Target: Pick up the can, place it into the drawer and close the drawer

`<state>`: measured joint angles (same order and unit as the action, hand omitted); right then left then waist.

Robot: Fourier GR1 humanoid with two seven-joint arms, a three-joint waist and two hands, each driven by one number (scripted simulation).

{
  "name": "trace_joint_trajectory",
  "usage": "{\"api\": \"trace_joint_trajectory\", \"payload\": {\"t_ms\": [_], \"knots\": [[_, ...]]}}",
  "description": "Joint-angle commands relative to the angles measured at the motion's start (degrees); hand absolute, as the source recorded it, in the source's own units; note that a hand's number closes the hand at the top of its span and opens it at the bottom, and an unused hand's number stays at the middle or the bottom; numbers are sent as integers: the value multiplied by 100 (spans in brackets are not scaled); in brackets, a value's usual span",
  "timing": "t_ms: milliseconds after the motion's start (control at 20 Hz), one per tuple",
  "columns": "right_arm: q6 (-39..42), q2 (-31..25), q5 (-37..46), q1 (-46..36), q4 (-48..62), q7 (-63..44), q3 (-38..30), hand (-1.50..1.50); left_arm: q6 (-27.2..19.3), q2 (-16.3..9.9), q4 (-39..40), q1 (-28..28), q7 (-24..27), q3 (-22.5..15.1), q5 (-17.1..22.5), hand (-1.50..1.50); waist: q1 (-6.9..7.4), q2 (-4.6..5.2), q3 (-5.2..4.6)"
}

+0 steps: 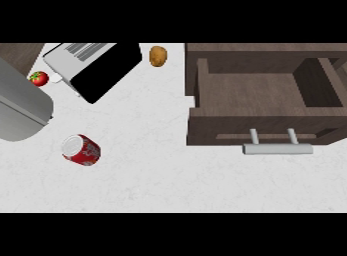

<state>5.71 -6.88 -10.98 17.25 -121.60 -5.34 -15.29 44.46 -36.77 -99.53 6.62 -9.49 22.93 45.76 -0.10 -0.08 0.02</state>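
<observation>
A red can (81,149) with a silver top stands upright on the white counter (154,175), left of the middle. A dark wooden drawer (205,122) stands pulled open at the right, its inside bare, with a grey bar handle (277,148) on its front. A large grey forearm (13,105) crosses the left edge, ending just above and left of the can. Neither hand shows in the head view.
A white and black appliance (95,65) sits at the back left. A red tomato (39,78) lies beside it, close to the forearm. A brown potato (158,56) rests at the back, left of the drawer's cabinet.
</observation>
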Motion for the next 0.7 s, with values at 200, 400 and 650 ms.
{"api": "trace_joint_trajectory", "payload": {"t_ms": [200, 400, 650], "knots": [[570, -183, -616, 290, 69, 179, -629, -150, -1, -425, 891, -291, -746, 168, 1121, -150, -45, 7, -1], [350, 11, -499, 234, -328, -111, -534, -150, -754, -188, 447, -442, -1300, -293, 1386, -150, -22, 5, 0], [930, 165, -551, 621, -29, 442, -693, -150, -1118, -19, 396, -743, -1676, -559, 1481, -150, -44, 8, 1]]}}
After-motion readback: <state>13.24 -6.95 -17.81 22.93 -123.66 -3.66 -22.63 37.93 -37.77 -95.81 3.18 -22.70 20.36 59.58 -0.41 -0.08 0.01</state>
